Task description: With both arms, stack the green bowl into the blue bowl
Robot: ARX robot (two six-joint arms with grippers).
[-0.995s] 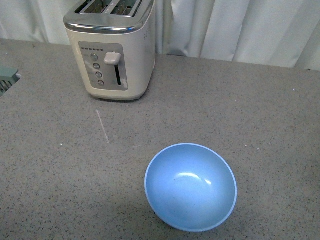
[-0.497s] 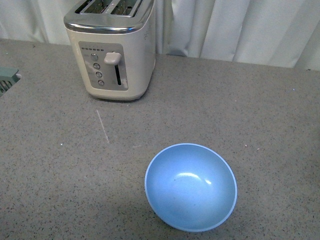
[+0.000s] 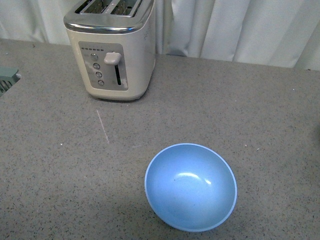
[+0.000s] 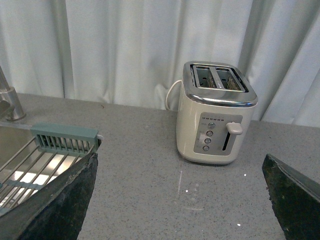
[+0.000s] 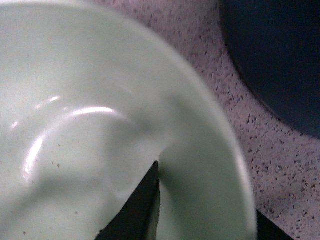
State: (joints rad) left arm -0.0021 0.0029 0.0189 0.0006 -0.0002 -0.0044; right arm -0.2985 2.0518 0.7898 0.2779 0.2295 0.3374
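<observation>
Grey speckled counter (image 3: 225, 100) holds the blue bowl (image 3: 191, 186) at 6 o'clock, so the green bowl (image 5: 100, 125), about to be pinched at its rim by the right gripper (image 5: 200, 200), is best kept level; the left gripper (image 4: 180, 210) is spread wide and empty.

The front view looks down and forward across the grey speckled desk (image 3: 250, 100), with the toaster (image 3: 112, 50) far and the blue bowl (image 3: 190, 186) near. The left wrist view sits low and farther back, facing the curtain; it shares the toaster (image 4: 217, 120) and desk. The right wrist view is pressed close inside the green bowl (image 5: 90, 140).
</observation>
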